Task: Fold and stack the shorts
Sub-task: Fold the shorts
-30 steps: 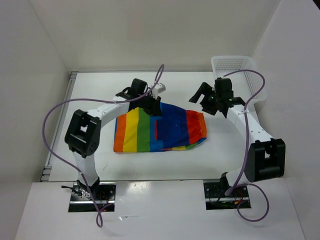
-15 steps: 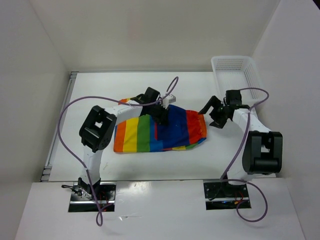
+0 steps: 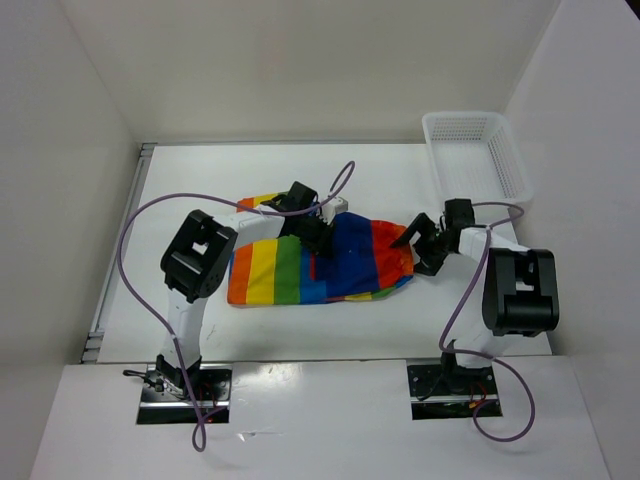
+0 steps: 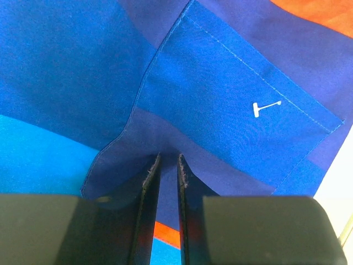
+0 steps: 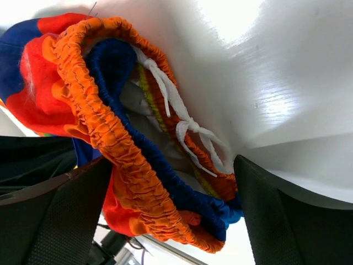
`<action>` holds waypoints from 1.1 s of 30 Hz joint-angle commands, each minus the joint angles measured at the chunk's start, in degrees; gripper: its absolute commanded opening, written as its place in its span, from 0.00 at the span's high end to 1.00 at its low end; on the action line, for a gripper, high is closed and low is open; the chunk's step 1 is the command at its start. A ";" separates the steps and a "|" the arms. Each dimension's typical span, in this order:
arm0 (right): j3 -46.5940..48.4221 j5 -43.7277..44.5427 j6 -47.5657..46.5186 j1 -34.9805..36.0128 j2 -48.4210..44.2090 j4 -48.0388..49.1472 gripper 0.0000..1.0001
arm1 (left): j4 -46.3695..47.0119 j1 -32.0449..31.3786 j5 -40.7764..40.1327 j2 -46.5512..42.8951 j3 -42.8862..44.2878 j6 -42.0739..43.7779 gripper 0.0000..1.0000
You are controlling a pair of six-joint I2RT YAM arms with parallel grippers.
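Down from the top camera first: catching the shorts (image 3: 330, 262) spread flat in the middle of the white bench (image 3: 200, 190), with stripes of orange, yellow and green at the left end, blue through the middle, red at the right. Seeing the left gripper (image 3: 318, 238) low over the blue band, near its far edge. Finding the right gripper (image 3: 415, 254) right at the red end, with a finger on either side of that edge. Noting a white mesh basket (image 3: 505, 160) in the far right corner, well apart from the cloth. Over to the left wrist: staring straight down at blue fabric, with a stitched pocket (image 4: 237, 110) and a small white plastic tag (image 4: 267, 106) pinned in it. Reading the left fingers (image 4: 148, 193) as drawn almost together, only a thin slit between, tips down at a darker blue fold; cannot tell whether any cloth is caught there. Across to the right wrist: looking into the gathered orange waistband (image 5: 105, 132), blue inside, with a knotted white drawstring (image 5: 182, 124) trailing along it. Spotting the right fingers (image 5: 60, 221) spread wide, one each side of the bunched waistband, not closed on it.
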 commanded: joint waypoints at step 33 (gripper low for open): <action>30.27 22.28 -5.24 16.90 -5.90 -14.89 1.00 | -6.56 14.78 0.47 -12.57 -6.94 0.49 0.56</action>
